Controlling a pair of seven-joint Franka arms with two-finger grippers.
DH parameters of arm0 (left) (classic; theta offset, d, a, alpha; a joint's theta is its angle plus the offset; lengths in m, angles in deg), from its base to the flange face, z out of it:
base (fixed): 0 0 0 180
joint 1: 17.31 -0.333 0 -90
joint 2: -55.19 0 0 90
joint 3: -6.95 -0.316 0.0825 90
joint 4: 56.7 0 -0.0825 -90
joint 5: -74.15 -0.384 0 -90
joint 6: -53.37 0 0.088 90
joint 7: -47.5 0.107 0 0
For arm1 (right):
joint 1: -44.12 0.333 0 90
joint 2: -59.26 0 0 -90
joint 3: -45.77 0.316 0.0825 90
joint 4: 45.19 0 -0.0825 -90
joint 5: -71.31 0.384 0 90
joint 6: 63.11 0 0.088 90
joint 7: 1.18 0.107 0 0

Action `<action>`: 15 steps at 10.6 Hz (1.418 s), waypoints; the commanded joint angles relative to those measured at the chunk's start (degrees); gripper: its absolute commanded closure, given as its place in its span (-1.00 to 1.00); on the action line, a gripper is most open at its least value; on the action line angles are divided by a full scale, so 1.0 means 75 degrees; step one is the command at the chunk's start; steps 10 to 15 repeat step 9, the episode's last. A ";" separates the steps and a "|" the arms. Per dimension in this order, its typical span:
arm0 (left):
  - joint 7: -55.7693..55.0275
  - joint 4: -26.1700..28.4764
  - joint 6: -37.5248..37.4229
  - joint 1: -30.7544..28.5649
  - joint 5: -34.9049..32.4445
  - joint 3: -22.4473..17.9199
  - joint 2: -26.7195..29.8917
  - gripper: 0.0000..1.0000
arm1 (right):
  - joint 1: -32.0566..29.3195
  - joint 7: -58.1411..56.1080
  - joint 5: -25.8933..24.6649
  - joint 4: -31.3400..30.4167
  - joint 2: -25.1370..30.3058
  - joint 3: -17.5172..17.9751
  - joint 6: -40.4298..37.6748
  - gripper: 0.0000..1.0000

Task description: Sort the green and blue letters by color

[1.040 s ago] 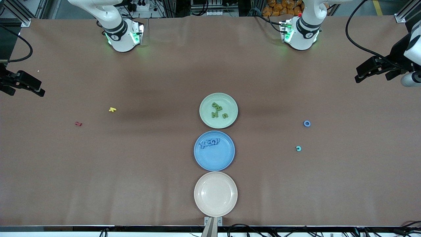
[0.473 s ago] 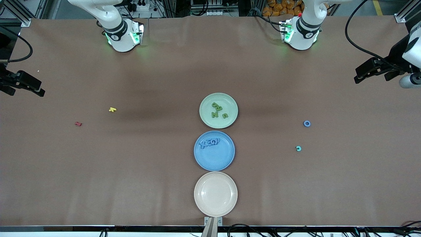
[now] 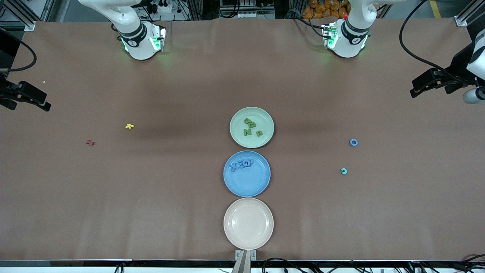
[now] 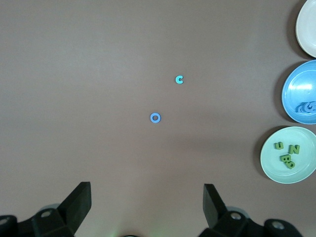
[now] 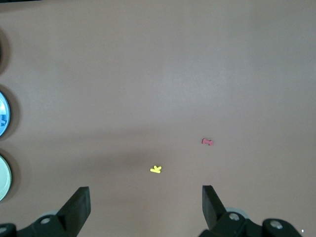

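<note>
Robot lab: paper-covered table (image 3: 113, 197), aluminium framing (image 3: 22, 15), cables (image 3: 413, 49).

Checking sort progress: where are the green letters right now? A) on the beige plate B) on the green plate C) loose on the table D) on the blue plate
B: the green letters all lie on the green plate, the plate farthest from the front camera; the beige plate holds nothing, and the blue plate holds only blue letters.
</note>
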 commanded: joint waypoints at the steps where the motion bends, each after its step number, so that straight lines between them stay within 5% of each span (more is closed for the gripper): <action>1: -0.0047 -0.0005 -0.0102 -0.0039 -0.0059 0.0028 0.0029 -1.00 | -0.0098 0.0054 -0.0122 -0.0279 0.0294 0.0060 0.0014 -1.00; 15: -0.0093 -0.0005 -0.0091 0.0055 -0.0564 0.0110 0.0017 -1.00 | -0.0110 0.0042 -0.0122 -0.0256 0.0236 0.0072 0.0002 -1.00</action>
